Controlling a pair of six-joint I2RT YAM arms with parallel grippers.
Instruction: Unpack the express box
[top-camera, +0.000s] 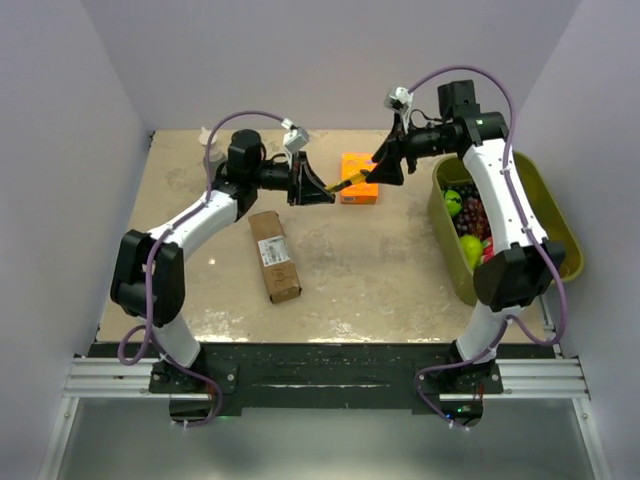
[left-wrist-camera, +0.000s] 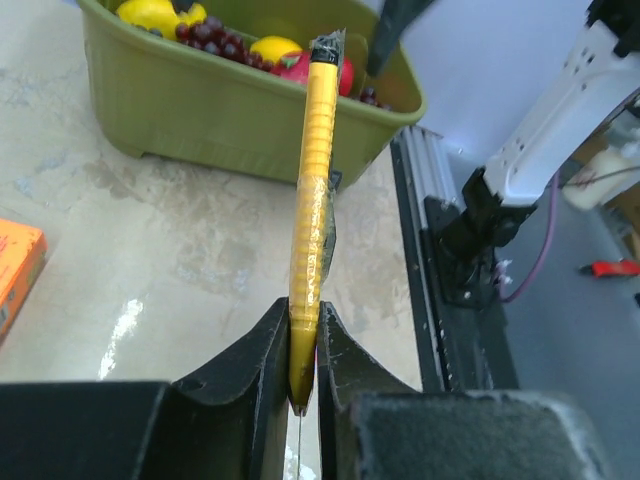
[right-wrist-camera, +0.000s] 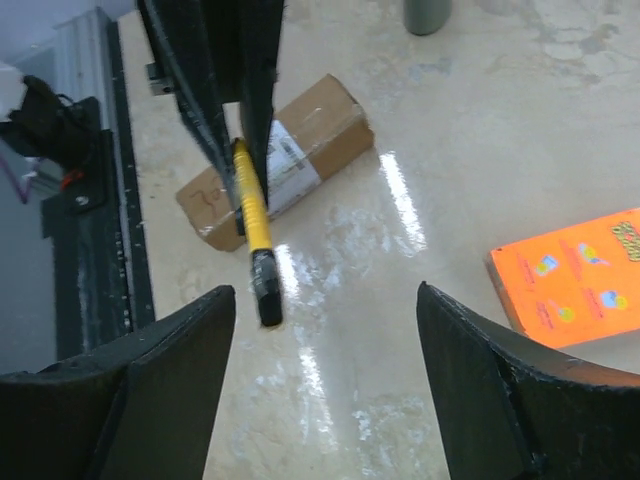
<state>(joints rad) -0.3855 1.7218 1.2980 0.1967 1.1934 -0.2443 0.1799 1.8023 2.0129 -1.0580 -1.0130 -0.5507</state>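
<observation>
Left wrist view: left gripper (left-wrist-camera: 303, 335) pinching yellow tool (left-wrist-camera: 312, 180) by its end.
Right gripper (right-wrist-camera: 325, 300) jaws spread, clear of it; express box (top-camera: 274, 255) lies closed on table (top-camera: 380, 270) nearby, presumably awaiting slitting.

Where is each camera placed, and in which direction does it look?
Top external: above and behind the arms, looking down at the table, both arms, and the express box.
Left wrist: on the left arm, looking past the left gripper, shut on a yellow tool, toward the green bin.
Right wrist: on the right arm, looking past the open right gripper at the left gripper.
Shared: both wrist views show the yellow tool.
</observation>
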